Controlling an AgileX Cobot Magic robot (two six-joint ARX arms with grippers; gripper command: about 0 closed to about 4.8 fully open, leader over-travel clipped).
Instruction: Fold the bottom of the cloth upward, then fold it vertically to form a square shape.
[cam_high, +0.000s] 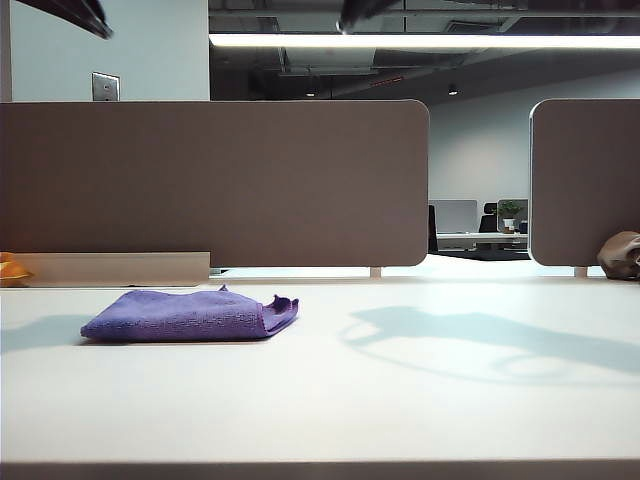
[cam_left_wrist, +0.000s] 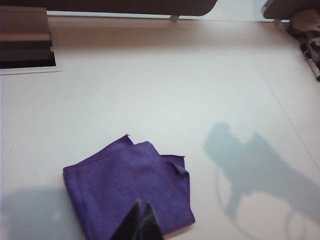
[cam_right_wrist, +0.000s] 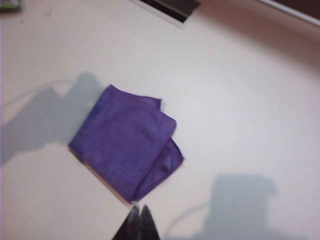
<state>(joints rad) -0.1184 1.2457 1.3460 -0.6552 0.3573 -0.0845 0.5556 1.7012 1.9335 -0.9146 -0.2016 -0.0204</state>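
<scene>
From the exterior camera the cloth lies folded into a thick, roughly square pad on the white table, left of the middle, with one loose corner curling up at its right end; both arms are raised high, only dark bits of them showing at the upper edge, and their shadows fall across the table to the right of the cloth and at its left. A brownish lump sits at the far right by the grey divider panels. In the left wrist camera the left gripper hangs above the cloth, its fingers pressed together and holding nothing. In the right wrist camera the right gripper is likewise clenched and empty, raised over bare table just beside one corner of the cloth, not touching it
</scene>
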